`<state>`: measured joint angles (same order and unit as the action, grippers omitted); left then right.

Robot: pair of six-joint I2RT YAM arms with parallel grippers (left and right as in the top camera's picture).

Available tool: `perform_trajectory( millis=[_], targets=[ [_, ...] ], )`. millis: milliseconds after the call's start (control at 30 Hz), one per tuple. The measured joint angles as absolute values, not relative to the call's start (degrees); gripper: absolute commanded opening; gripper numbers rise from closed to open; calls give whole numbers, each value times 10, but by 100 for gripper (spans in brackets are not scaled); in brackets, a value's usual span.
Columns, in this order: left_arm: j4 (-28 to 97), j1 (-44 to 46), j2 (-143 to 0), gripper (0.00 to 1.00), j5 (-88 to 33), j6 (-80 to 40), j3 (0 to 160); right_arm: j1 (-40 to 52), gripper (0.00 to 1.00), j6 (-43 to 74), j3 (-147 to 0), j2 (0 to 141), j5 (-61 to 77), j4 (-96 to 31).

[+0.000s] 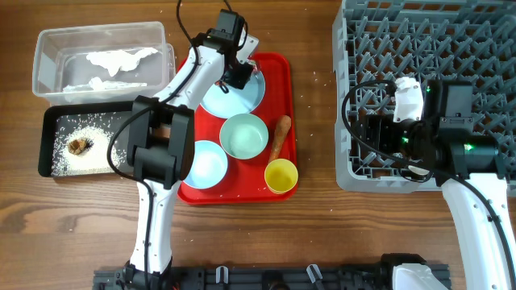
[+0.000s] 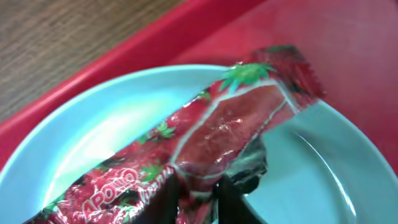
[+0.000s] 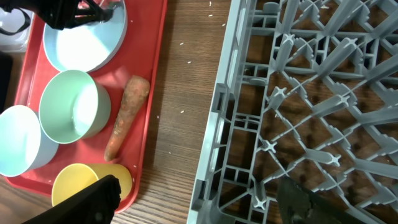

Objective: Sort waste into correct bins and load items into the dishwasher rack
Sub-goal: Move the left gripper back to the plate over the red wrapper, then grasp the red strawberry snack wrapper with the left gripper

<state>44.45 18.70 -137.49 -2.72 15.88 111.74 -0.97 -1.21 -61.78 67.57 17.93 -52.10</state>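
Observation:
My left gripper (image 2: 199, 202) is closing on the red wrapper (image 2: 236, 124), which lies on the pale blue plate (image 2: 93, 143) at the back of the red tray (image 1: 278, 72). In the overhead view the left gripper (image 1: 239, 75) is over the plate (image 1: 242, 101). A mint bowl (image 1: 243, 135), a pale blue bowl (image 1: 203, 163), a yellow cup (image 1: 280, 176) and a carrot piece (image 1: 279, 137) sit on the tray. My right gripper (image 3: 193, 205) is open and empty over the left edge of the grey rack (image 1: 484, 48).
The clear tub (image 1: 48, 44) at the far left holds white tissue (image 1: 121, 60). In front of it the black tray (image 1: 47, 129) holds rice grains (image 1: 101, 129) and a brown lump (image 1: 79, 146). A few rice grains lie on the wood between the tray and the rack.

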Motion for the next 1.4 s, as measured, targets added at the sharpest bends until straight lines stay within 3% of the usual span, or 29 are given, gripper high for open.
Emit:
perform_trajectory(
  millis=[467, 867, 1100, 1267, 1400],
  targets=[
    [491, 198, -1358, 4, -8, 72, 1115, -10, 83, -12, -618, 676, 179, -521],
    [489, 198, -1181, 4, 35, 17, 1110, -10, 84, -12, -618, 676, 179, -521],
    [516, 185, -1172, 4, 53, -16, 1109, -10, 83, -12, -618, 676, 179, -521],
    [541, 149, -1172, 38, 45, -51, 1109, -10, 83, -12, -618, 676, 180, -518],
    [549, 146, -1190, 45, 44, -84, 1109, -10, 83, -12, -618, 676, 179, -518]
  ],
)
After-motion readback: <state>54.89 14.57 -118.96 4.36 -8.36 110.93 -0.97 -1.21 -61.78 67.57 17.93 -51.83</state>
